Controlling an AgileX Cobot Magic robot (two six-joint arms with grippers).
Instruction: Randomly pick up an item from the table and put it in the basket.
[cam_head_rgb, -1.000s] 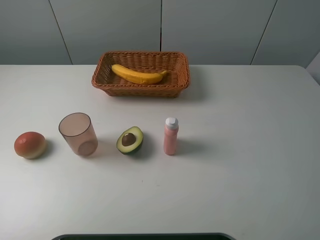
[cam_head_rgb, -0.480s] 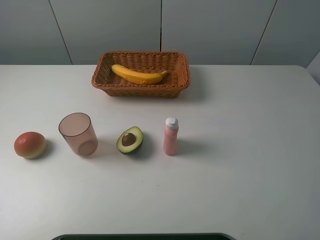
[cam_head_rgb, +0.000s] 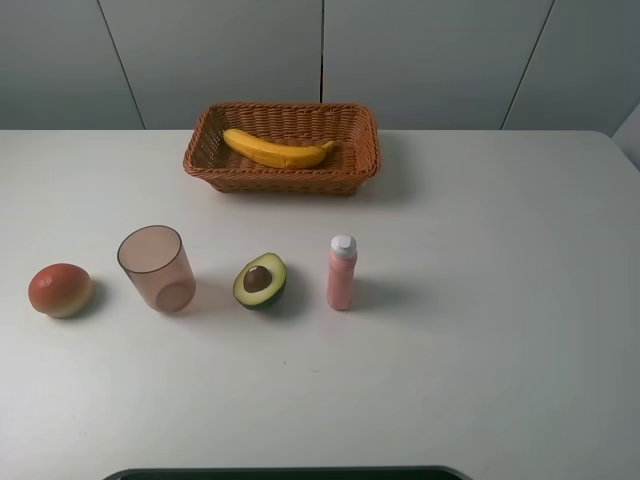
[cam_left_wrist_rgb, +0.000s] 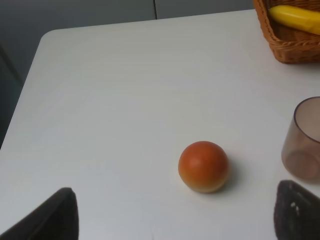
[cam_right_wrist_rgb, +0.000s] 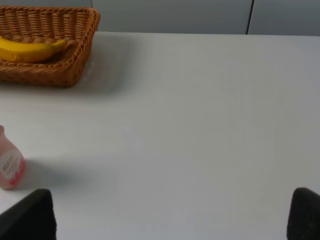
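Your white table (cam_head_rgb: 480, 380) carries: one wicker basket (cam_head_rgb: 282, 147) at the far side; nearer you, in a row (all well apart), round reddish fruit (cam_head_rgb: 60, 290), translucent cup (cam_head_rgb: 156, 268), halved avocado (cam_head_rgb: 260, 281), upright pink bottle (cam_head_rgb: 342, 272).

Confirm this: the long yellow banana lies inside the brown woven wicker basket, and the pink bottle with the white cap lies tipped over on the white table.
One detail is wrong: the pink bottle with the white cap stands upright on the white table, as the exterior high view shows. The long yellow banana does lie inside the brown woven wicker basket.
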